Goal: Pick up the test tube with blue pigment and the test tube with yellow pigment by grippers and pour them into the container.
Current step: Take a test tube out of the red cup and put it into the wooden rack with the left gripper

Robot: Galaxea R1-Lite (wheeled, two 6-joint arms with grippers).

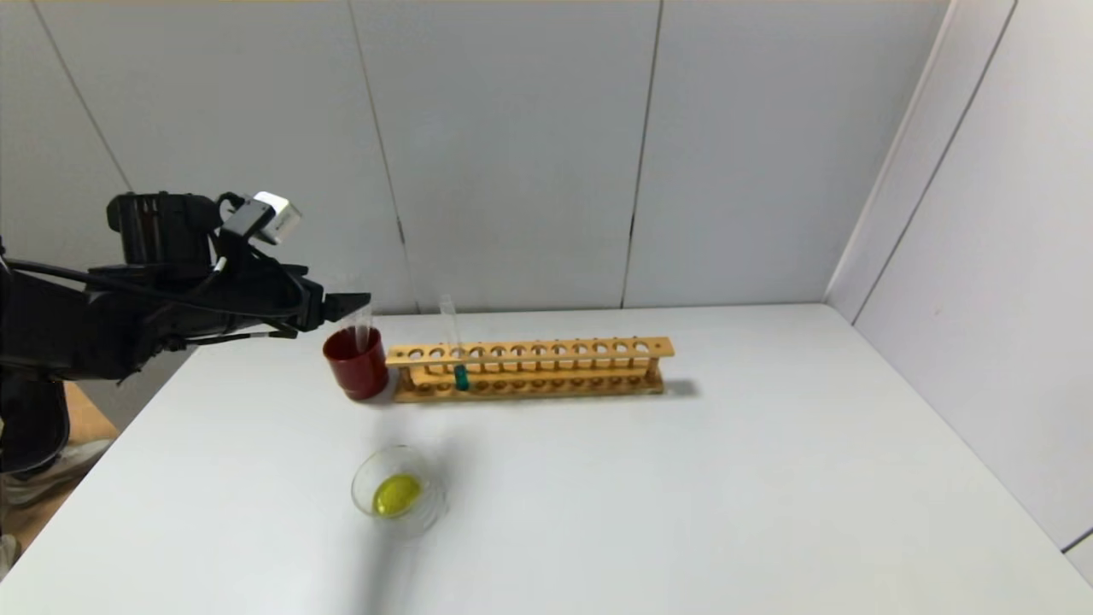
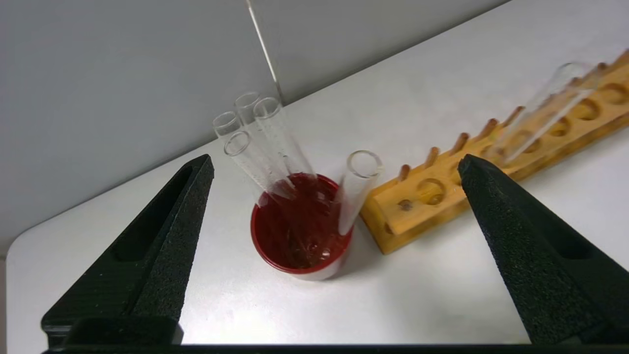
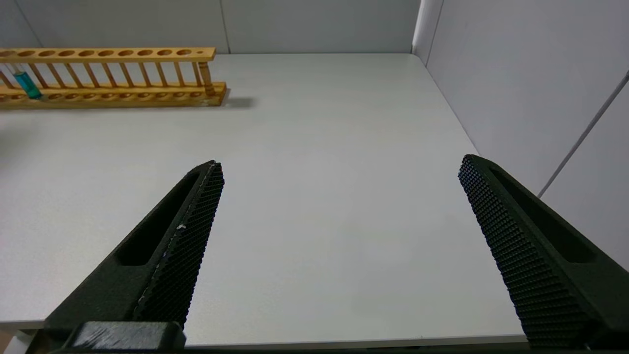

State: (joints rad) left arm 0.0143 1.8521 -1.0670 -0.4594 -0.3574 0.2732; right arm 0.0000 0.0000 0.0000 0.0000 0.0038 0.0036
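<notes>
The test tube with blue pigment (image 1: pixel 461 376) stands in the wooden rack (image 1: pixel 529 369), near its left end; it also shows in the right wrist view (image 3: pixel 27 84). No tube with yellow liquid shows. The container (image 1: pixel 357 491), a clear glass dish, sits on the table in front of the rack and holds a yellow puddle. My left gripper (image 1: pixel 363 301) is open and empty, just above the red cup (image 1: pixel 355 366); in the left wrist view (image 2: pixel 336 160) its fingers straddle the cup from above. My right gripper (image 3: pixel 340 161) is open and empty over bare table.
The red cup (image 2: pixel 300 265) holds several colourless clear tubes (image 2: pixel 255 147), one of them (image 2: pixel 356 191) leaning apart towards the rack (image 2: pixel 442 196). The cup stands against the rack's left end. Grey walls close the back and right of the white table (image 1: pixel 683 478).
</notes>
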